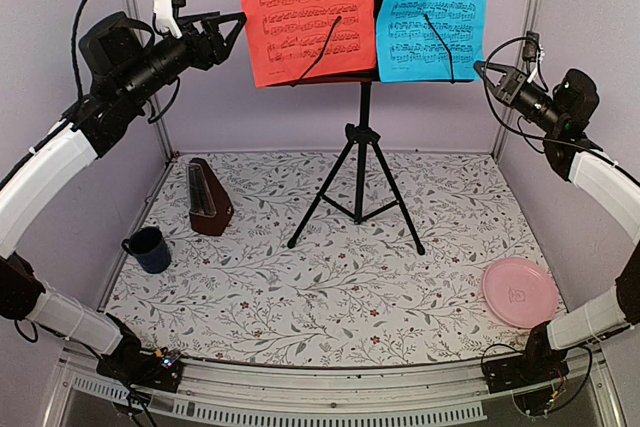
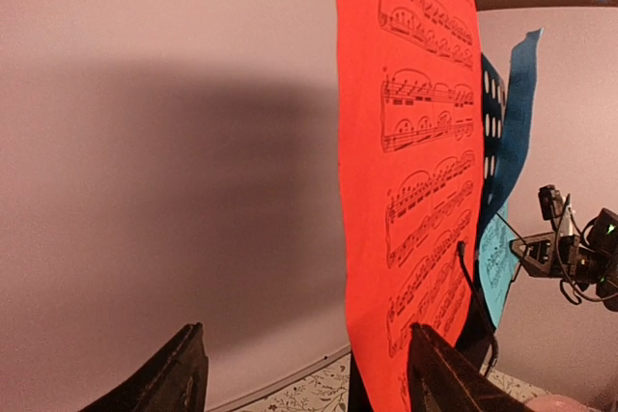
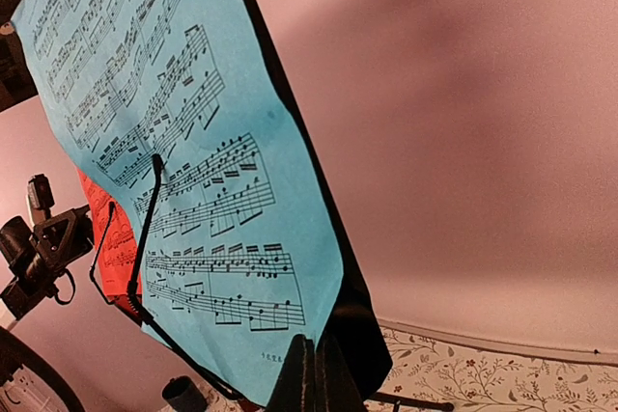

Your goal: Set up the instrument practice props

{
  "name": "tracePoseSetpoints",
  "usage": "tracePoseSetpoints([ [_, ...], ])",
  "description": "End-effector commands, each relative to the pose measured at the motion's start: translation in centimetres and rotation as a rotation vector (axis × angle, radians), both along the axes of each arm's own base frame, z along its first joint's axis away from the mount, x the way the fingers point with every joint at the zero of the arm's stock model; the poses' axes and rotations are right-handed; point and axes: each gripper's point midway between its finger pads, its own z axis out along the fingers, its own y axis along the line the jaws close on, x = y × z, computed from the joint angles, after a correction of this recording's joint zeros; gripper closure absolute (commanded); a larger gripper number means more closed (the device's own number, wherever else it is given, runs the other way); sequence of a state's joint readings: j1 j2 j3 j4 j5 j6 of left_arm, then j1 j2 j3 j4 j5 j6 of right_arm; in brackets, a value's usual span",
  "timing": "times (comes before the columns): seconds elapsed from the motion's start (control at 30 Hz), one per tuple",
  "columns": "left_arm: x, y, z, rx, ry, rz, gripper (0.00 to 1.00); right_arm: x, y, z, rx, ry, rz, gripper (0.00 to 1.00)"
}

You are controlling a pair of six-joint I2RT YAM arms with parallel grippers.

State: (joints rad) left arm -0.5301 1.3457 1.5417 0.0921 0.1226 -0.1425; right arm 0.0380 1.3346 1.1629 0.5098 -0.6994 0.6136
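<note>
The black music stand (image 1: 362, 147) is upright on its tripod mid-table. Side by side on its desk rest a red sheet (image 1: 305, 17) and a cyan sheet (image 1: 435, 12), each under a thin wire retainer. My left gripper (image 1: 238, 22) hangs open at the red sheet's left edge; in the left wrist view that edge (image 2: 406, 190) lies just inside the right finger of the gripper (image 2: 309, 373). My right gripper (image 1: 480, 67) is shut at the cyan sheet's lower right edge (image 3: 193, 142), its fingertips (image 3: 323, 364) pressed together on the paper's corner. The brown metronome (image 1: 208, 197) stands at the left.
A dark blue mug (image 1: 150, 249) sits near the left front of the floral mat. A pink plate (image 1: 520, 291) lies at the front right. The stand's tripod legs (image 1: 320, 209) spread across the mat's middle. Walls close in the back and sides.
</note>
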Motion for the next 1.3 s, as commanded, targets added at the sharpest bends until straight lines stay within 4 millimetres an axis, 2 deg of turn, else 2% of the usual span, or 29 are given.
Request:
tracePoseSetpoints([
  [0.0,-0.4,0.0,0.6,-0.01,-0.026,-0.007,0.29,-0.6,0.0,0.1,0.002,-0.01,0.009,1.0],
  [0.13,-0.4,0.0,0.6,-0.013,-0.024,-0.008,0.28,-0.5,-0.1,0.5,0.0,-0.023,0.002,0.99],
  [0.23,-0.2,0.0,0.4,-0.009,-0.015,-0.003,0.28,-0.6,-0.1,0.8,-0.002,-0.031,0.003,0.72],
  [0.4,0.0,0.7,-0.7,-0.007,0.024,0.033,0.25,-1.2,-0.3,1.3,-0.005,-0.046,-0.014,0.43],
  [0.53,0.7,1.7,-3.0,-0.003,0.091,0.094,0.15,-2.1,-0.6,1.7,-0.015,-0.064,-0.042,0.24],
  [0.63,1.4,2.8,-5.4,0.009,0.159,0.137,0.09,-2.8,-0.8,1.7,-0.028,-0.07,-0.058,0.08],
  [0.73,2.0,5.0,-7.6,-0.008,0.22,0.185,0.03,-3.5,-1.0,1.1,-0.05,-0.062,-0.078,0.01],
  [0.83,2.3,7.4,-10.0,-0.038,0.282,0.224,0.01,-4.2,-1.1,-0.5,-0.071,-0.038,-0.093,0.01],
  [0.97,2.8,9.3,-14.1,-0.05,0.374,0.249,0.01,-4.4,-1.0,-4.5,-0.086,0.04,-0.082,0.01],
  [1.13,4.3,11.0,-21.0,-0.015,0.547,0.309,0.01,-4.4,-0.3,-9.8,-0.082,0.167,-0.025,0.01],
  [1.27,4.9,13.6,-24.4,-0.019,0.617,0.413,0.01,-4.5,0.9,-13.5,-0.092,0.245,0.011,0.01],
])
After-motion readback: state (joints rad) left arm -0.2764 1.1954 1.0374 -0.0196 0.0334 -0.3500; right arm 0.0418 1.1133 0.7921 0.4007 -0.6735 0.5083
